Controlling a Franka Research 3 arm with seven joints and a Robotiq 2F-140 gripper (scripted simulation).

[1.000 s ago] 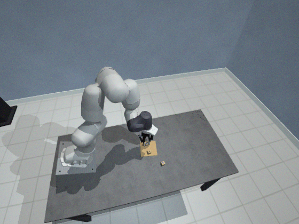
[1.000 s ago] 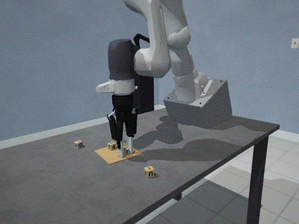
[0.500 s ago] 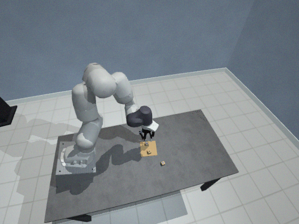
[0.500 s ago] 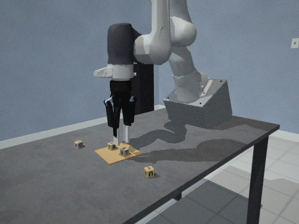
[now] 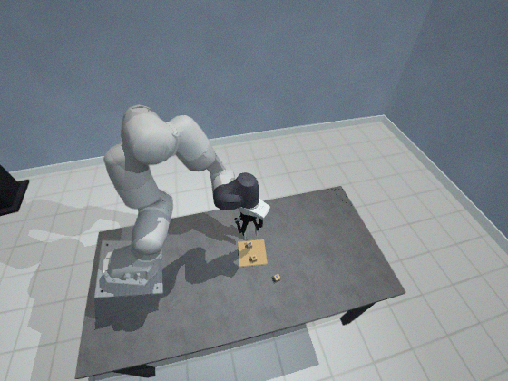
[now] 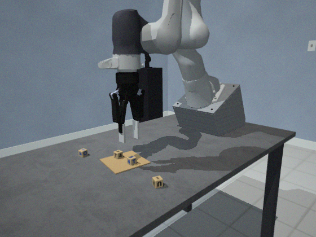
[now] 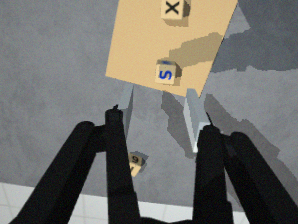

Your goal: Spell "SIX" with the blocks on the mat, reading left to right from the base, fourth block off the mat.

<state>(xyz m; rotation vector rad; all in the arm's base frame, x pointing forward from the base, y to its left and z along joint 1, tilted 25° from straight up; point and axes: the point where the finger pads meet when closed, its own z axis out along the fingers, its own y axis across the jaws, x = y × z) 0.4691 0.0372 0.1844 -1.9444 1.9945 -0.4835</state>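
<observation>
The Robotiq 2F-140 gripper (image 5: 250,237) (image 6: 129,136) (image 7: 159,98) is hanging above the table (image 5: 317,254) (image 6: 56,192) (image 7: 50,120) by the S-side edge of the tan mat (image 5: 261,249) (image 6: 113,167) (image 7: 132,42), its fingers standing apart with nothing between them. The S block (image 5: 249,245) (image 6: 131,160) (image 7: 165,74) is showing its blue letter upward, toward the robot's left on the mat, while the X block (image 5: 253,258) (image 6: 118,154) (image 7: 172,9) is sitting toward the robot's right, a gap separating the two.

The block still wanted, probably the I, is judged to be the black-lettered wooden cube (image 6: 157,181) (image 7: 134,165), lying off the mat. From the gripper it is lying toward the robot's left and somewhat outward from the base, on the side opposite X; the overhead view is not showing it. Its top letter is not reading clearly. In the wrist view its sides are appearing skewed to the fingers, so the coming grasp is likely calling for a wrist turn before descent.

A blue-lettered cube (image 5: 277,278) (image 6: 83,153), presumably the spare, is resting off the mat's far right side. The middle gap is looking tight, and a wide finger there could be nudging S or X.

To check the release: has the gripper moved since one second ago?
Yes, upward in the exterior view: the gripper had its fingertips down at the mat; now they are above it in the picture.
</observation>
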